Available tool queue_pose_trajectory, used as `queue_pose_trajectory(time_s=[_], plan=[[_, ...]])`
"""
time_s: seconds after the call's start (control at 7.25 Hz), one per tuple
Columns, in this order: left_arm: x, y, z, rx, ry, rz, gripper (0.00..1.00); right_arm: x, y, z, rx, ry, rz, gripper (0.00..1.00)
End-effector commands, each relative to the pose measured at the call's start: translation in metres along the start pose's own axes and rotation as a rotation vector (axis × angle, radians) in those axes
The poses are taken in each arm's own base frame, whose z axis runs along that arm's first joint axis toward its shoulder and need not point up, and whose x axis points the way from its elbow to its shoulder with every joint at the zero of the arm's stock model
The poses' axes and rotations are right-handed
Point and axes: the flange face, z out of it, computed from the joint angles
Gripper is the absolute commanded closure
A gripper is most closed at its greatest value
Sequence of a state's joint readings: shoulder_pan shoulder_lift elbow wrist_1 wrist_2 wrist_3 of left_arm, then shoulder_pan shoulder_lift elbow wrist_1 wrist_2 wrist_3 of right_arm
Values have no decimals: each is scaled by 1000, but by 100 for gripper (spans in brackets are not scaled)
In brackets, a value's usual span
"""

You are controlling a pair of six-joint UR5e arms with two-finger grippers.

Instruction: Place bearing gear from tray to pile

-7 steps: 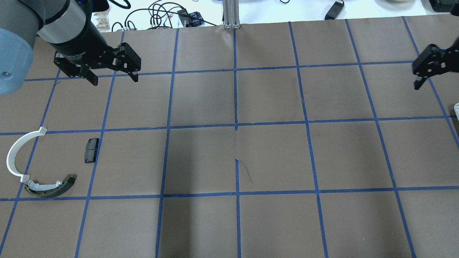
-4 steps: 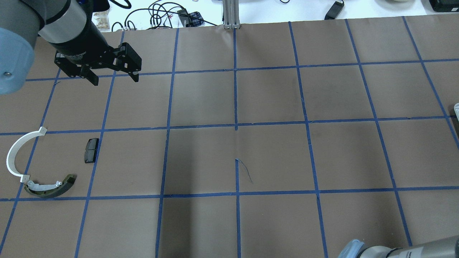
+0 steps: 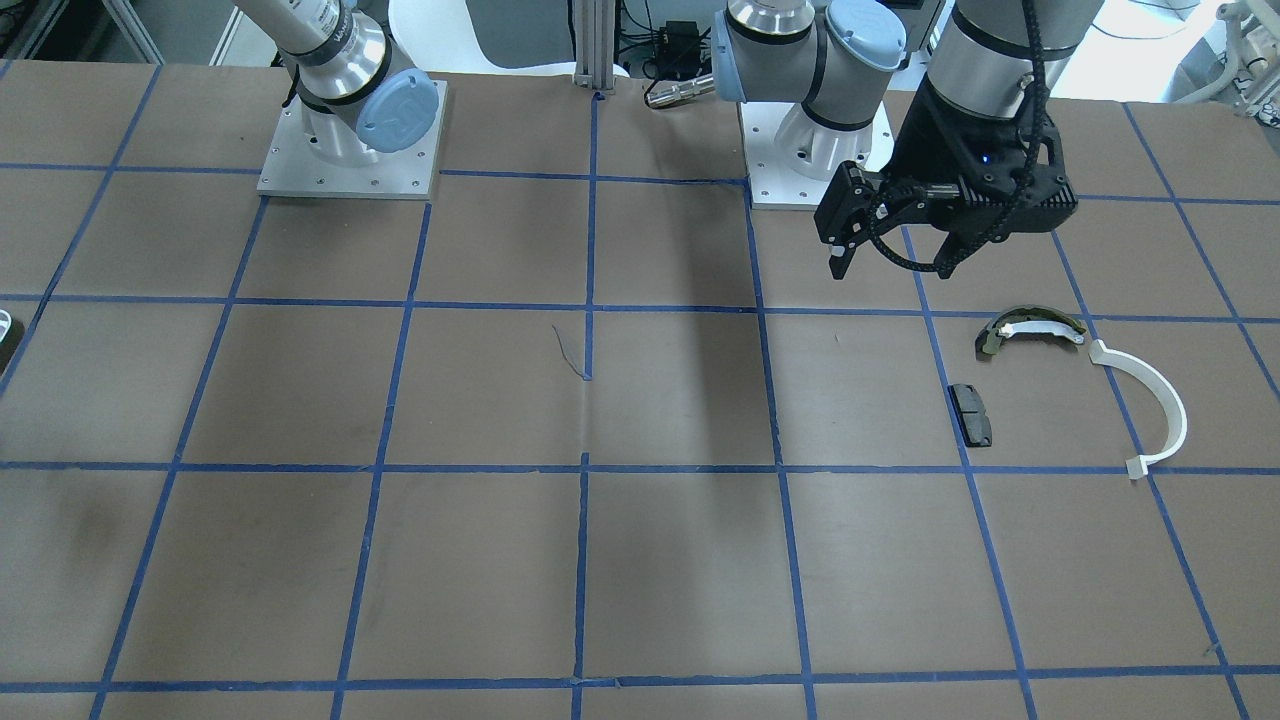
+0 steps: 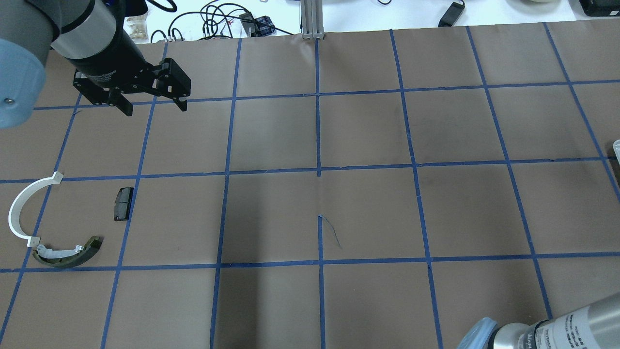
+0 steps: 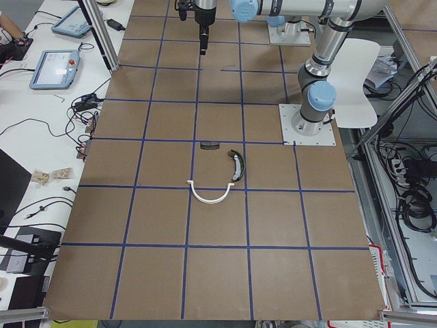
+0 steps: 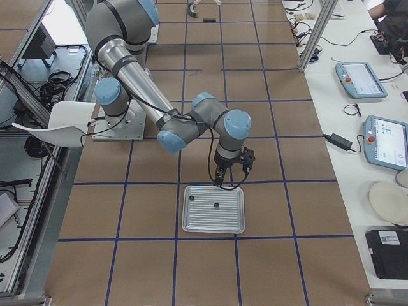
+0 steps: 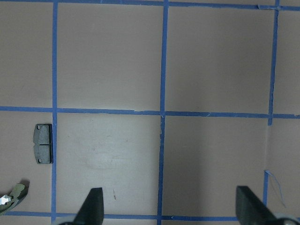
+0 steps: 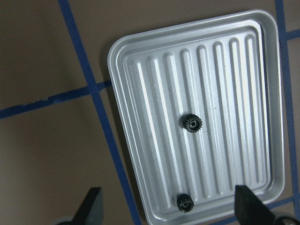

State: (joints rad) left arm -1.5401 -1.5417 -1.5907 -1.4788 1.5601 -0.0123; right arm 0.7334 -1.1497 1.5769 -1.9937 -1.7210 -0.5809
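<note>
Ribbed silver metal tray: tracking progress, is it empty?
Not empty: the silver metal tray holds two small black toothed gears, one mid-tray, one near its edge.

Surface finishes. The desk (image 4: 368, 131): matt brown paper, lightly creased, gridded with blue tape (image 4: 317, 131); tray (image 8: 234, 70): ribbed silvery metal, satin sheen; bearing gear (image 8: 191, 123) and second gear (image 8: 185, 203): dull black, toothed; pad (image 7: 44, 144): matt dark grey, faintly grainy; half-ring (image 3: 1180, 422): smooth white, plastic-looking; shoe (image 3: 1030, 322): olive lining on pale metal.
</note>
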Motion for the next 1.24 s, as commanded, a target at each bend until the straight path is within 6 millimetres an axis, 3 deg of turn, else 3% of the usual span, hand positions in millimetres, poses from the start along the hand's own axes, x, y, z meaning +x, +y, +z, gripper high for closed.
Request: queue_pose_trajectory(time_s=[0.0,0.14,0.28,0.83,1.1], plan=[[0,0,0,0,0,0,0,10,-12,41,-16,-10,17,11],[0,0,0,0,0,0,0,19,-9,50,-24,-18,31,12],[0,0,0,0,0,0,0,29,-6,61,-37,-29,38,21],[0,1,-1,0,-1,0,0,43,-18,93,12,3,16,23],[0,1,-1,0,-1,0,0,41,-20,99,6,-1,24,29]])
